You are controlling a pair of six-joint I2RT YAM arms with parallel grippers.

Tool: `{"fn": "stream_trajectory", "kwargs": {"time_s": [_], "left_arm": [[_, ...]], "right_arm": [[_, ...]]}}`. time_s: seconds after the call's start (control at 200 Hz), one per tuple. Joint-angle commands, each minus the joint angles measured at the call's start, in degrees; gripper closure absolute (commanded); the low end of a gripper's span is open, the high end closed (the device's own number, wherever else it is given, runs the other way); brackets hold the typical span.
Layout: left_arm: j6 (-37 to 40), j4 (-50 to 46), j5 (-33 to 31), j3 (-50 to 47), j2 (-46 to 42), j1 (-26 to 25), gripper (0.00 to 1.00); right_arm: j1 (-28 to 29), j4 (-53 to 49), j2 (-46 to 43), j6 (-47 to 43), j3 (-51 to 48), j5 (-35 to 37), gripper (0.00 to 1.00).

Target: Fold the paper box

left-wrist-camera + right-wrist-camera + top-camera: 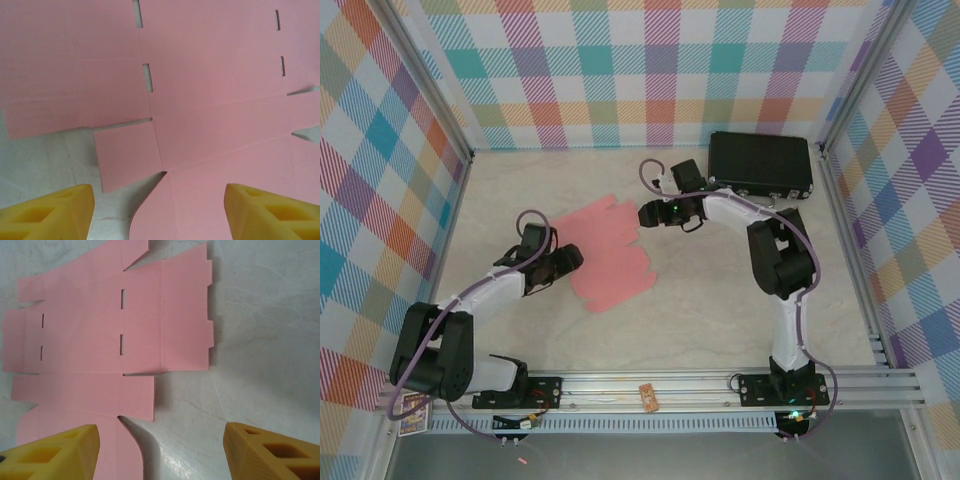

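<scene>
Near the centre of the top view, your left claw (568, 260), jaws apart, is at the left edge of the paper box (610, 250), lying flat on the tabletop (720, 310); your right claw (646, 213), also apart, is at its upper right corner.

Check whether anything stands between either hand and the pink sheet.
Nothing visible does. The left hand and the right hand are open at opposite edges of the flat sheet. The case lies at the back right, away from it.
</scene>
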Motion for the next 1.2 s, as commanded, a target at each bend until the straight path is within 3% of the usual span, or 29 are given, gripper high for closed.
{"fn": "stream_trajectory", "kwargs": {"time_s": [0.0,0.17,0.37,0.51,0.745,0.91,1.195], "left_arm": [[-1.6,2.2,0.6,1.3,2.6,0.4,0.34],[-2.3,1.3,-0.3,2.5,4.7,0.4,0.36],[-2.6,-1.2,-4.6,2.6,3.7,0.4,0.31],[-0.7,1.0,-2.7,2.5,5.0,0.4,0.30],[1.4,2.7,-0.6,4.4,9.4,0.4,0.42],[2.3,3.1,-0.3,5.1,10.6,0.4,0.46],[6.8,4.2,3.6,6.4,12.1,0.4,0.56]], "right_arm": [[1.1,-4.4,2.7,-0.7,3.5,-0.4,0.34],[2.3,-6.5,6.2,-0.6,8.0,0.5,0.36],[2.8,-6.7,8.7,1.1,10.3,2.3,0.43],[3.1,-7.6,10.2,1.4,12.0,2.0,0.43],[3.3,-8.5,12.2,2.0,14.0,-0.4,0.49],[3.3,-7.6,12.3,2.8,13.0,-2.6,0.51],[3.4,-2.8,7.3,5.1,4.9,-3.5,0.64]]}}
